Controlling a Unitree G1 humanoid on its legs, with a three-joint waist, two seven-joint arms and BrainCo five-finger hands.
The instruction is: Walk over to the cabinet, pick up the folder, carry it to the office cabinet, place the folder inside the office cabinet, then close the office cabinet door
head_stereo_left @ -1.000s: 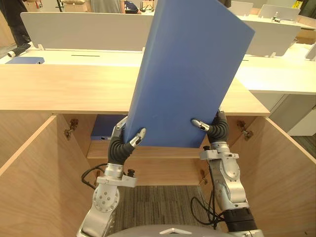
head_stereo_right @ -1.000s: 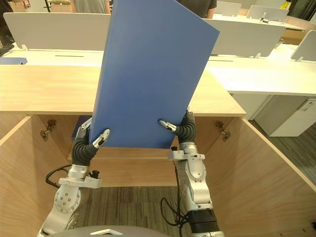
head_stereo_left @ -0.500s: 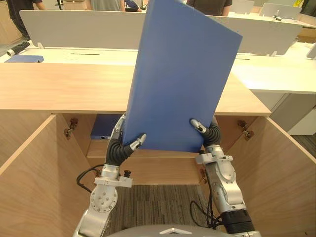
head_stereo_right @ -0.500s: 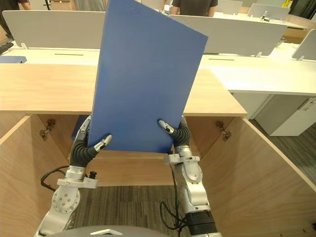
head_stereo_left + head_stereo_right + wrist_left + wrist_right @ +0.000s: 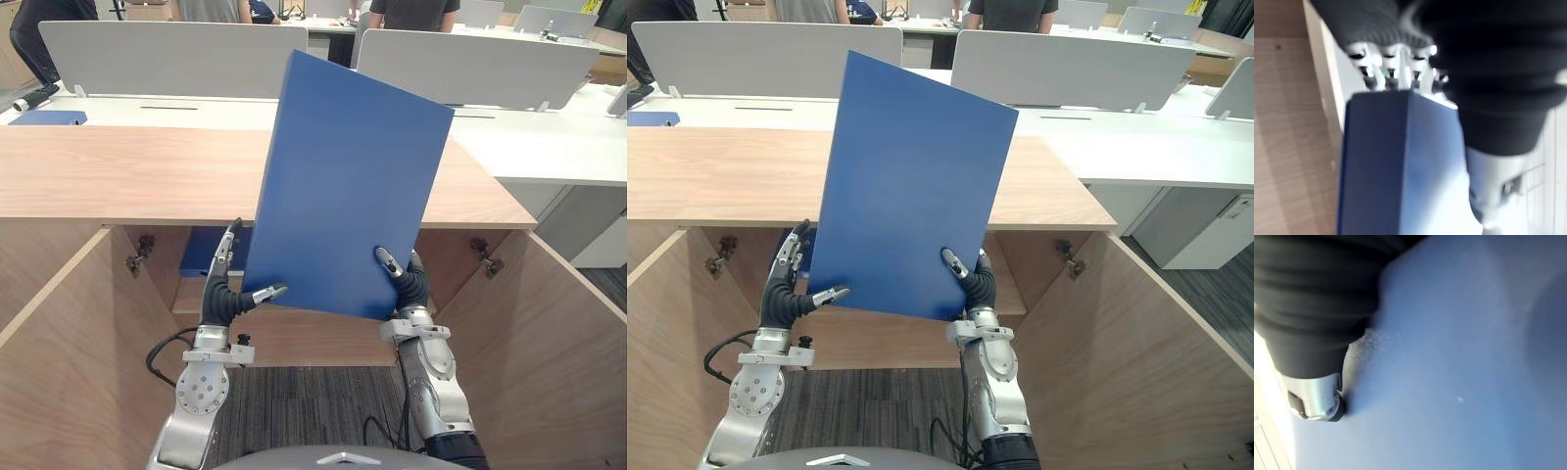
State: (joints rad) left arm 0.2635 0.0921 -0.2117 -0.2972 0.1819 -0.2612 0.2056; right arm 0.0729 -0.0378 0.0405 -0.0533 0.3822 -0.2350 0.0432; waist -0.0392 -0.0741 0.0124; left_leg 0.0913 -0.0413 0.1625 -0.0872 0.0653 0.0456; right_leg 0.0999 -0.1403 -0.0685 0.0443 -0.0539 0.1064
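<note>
The blue folder (image 5: 348,186) stands upright and tilted right, in front of the open office cabinet (image 5: 127,171). Its lower edge hangs level with the cabinet's shelf (image 5: 294,328). My right hand (image 5: 407,284) grips the folder's lower right corner, thumb on the front and fingers behind it. My left hand (image 5: 220,294) is beside the lower left edge, fingers straight and pointing up, thumb tip touching the folder's front. In the left wrist view the straight fingers (image 5: 1386,63) end at the folder's near edge (image 5: 1400,161). The folder's face (image 5: 1474,357) shows close up in the right wrist view.
Both cabinet doors stand swung out towards me, left door (image 5: 59,362) and right door (image 5: 568,352). Another blue folder (image 5: 201,253) lies inside on the shelf at the left. Beyond the cabinet top are white desks with dividers (image 5: 157,54) and people at the back.
The folder has come down, its top now well below where it stood. My left hand's fingers have straightened off the folder's back; the right hand keeps its grip.
</note>
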